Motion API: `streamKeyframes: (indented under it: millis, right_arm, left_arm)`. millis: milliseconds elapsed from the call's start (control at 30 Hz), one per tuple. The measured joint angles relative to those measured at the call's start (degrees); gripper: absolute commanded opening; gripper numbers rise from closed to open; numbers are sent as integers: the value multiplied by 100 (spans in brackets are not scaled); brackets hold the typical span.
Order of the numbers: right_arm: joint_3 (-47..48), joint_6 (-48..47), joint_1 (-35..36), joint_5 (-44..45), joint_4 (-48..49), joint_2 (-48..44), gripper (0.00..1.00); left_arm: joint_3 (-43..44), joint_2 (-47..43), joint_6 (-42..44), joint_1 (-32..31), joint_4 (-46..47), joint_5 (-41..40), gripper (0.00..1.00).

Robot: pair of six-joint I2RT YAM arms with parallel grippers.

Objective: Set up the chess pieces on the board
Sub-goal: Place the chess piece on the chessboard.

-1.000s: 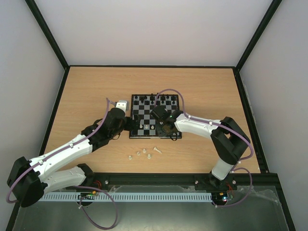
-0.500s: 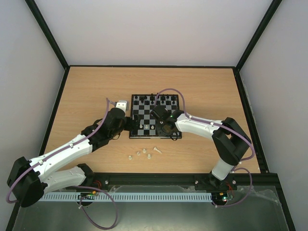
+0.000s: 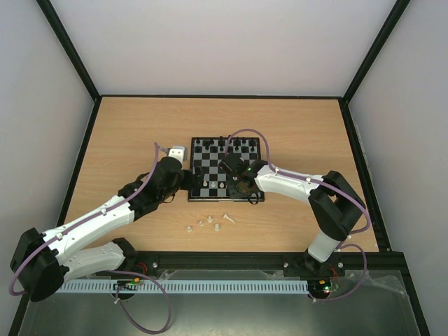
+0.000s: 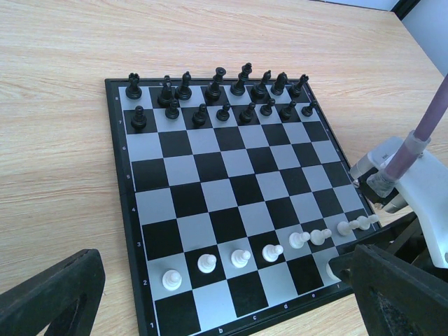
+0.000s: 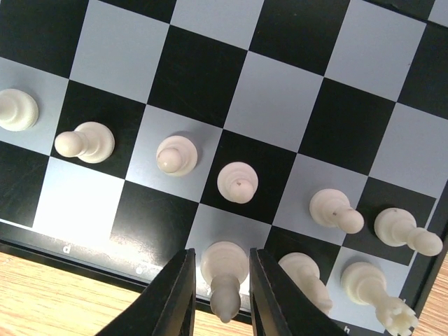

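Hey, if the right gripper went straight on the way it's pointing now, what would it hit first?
The right gripper would probably meet the white chess piece between its jaws first, then the board beneath; depth is unclear.

A light wooden table with straight grain fills the enclosure. Plain pale walls close it in at its left, far and right edges. Thin black frame bars rise from the far corners, and a black rail runs along the near edge. The light is soft and even, with only faint shadows.
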Motion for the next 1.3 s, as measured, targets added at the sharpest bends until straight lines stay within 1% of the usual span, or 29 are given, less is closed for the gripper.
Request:
streamKeyframes:
  millis: [333,1300]
  right_arm:
    - [0,-2,0,7,-79,0,12]
    - [22,-24,0,76,-59,48,13]
  left_arm:
    - [0,0,0,0,0,0,99]
    - [0,0,0,0,0,0,99]
